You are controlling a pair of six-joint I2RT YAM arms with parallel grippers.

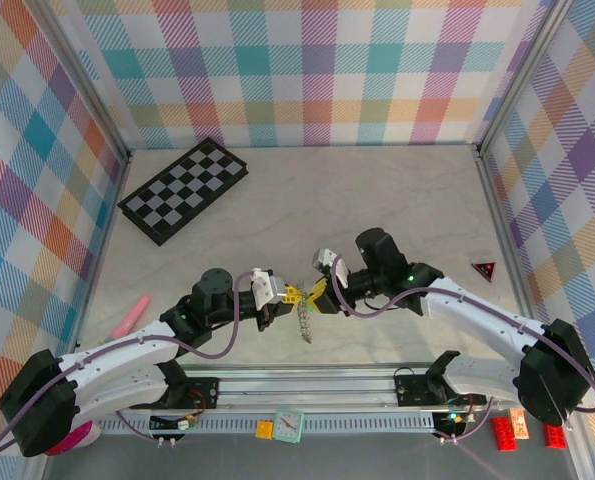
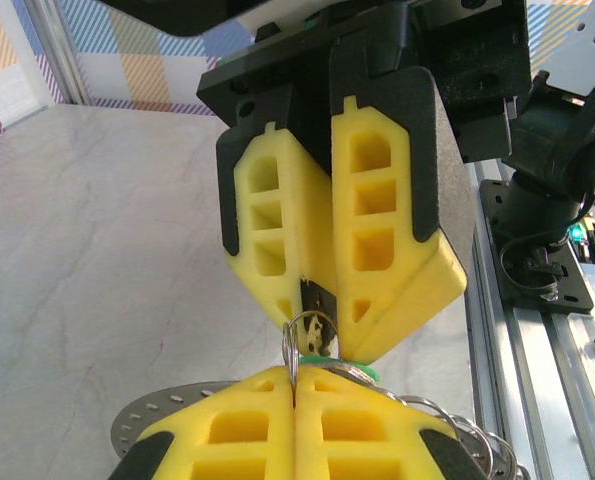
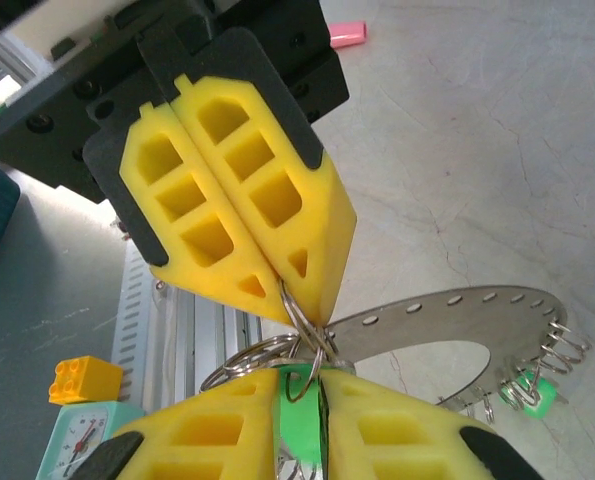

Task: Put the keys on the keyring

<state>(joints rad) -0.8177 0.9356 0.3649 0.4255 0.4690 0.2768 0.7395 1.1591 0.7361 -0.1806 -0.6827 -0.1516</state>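
Both arms met tip to tip over the near-middle table. The left gripper had its jaws fully closed, pinching a thin wire loop. The right gripper had narrow jaws, pads clamped on the green head of a key right at that loop. The grey keyring, a flat holed band with spring coils on its rim, sat tilted just beside both fingertips. A second key hung among the rim coils. Couldn't tell if the keyring touched the table.
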